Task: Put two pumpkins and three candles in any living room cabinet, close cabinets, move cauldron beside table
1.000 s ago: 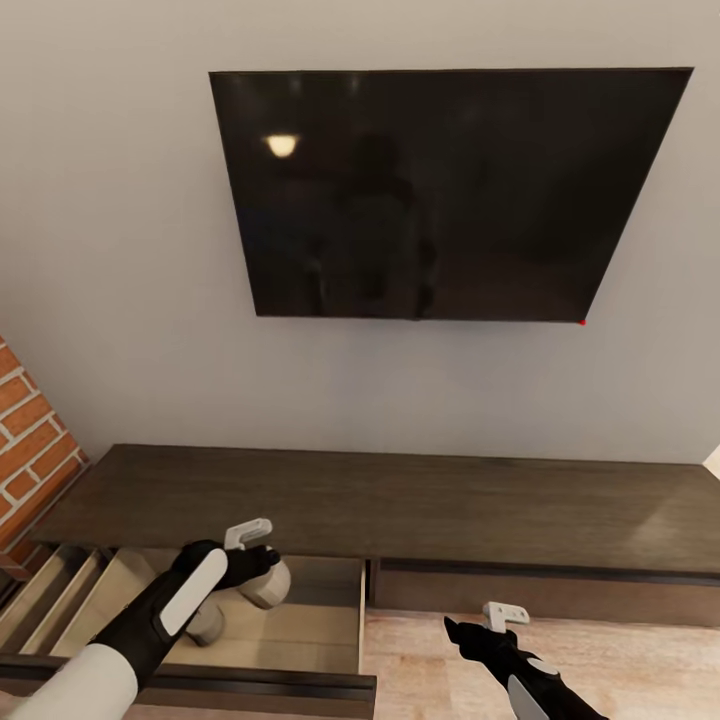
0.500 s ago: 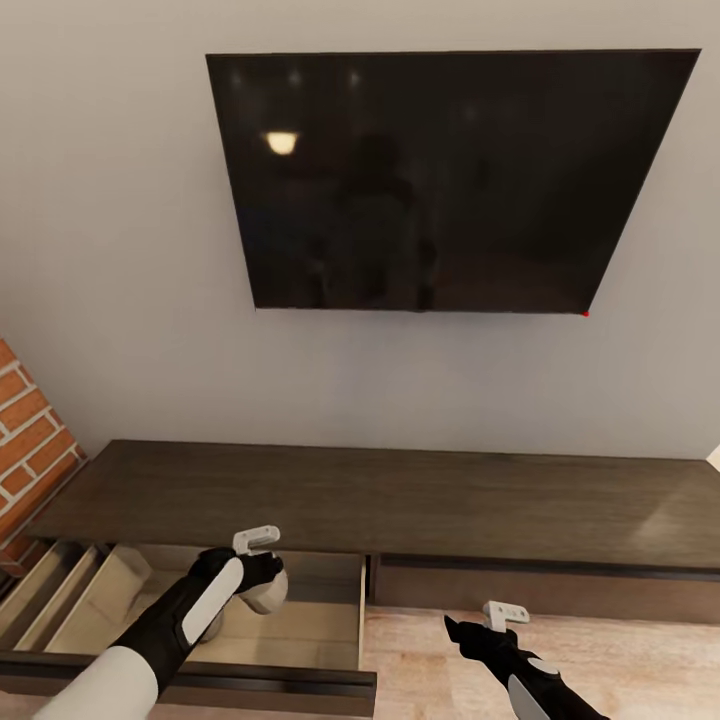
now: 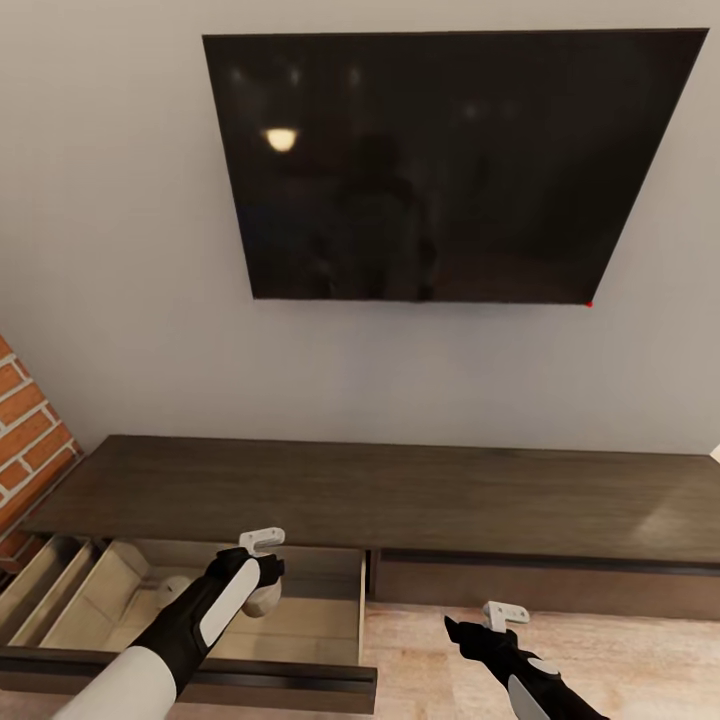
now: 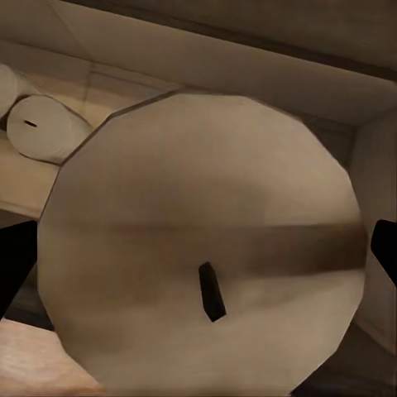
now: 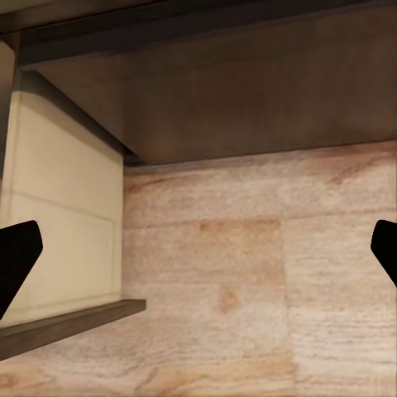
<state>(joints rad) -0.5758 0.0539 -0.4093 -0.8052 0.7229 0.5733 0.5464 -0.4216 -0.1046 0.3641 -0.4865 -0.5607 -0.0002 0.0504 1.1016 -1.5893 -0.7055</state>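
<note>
Under the wall-mounted television (image 3: 440,165), the long dark cabinet (image 3: 400,495) has its left drawer (image 3: 300,625) open, and the left hand (image 3: 262,578) hangs over it pinching a candle (image 4: 203,248); I'd lower it beside the two candles lying inside (image 4: 45,128) before letting go, while the right hand (image 3: 500,620) waits spread above the floor (image 5: 248,281)

The cabinet (image 3: 400,495) is dark brown wood with a pale beige drawer interior. The candle (image 4: 203,248) shows a pale tan top with a darker band and black wick. The TV (image 3: 440,165) is black, the wall (image 3: 110,250) light grey, the brick (image 3: 30,440) red-orange.
</note>
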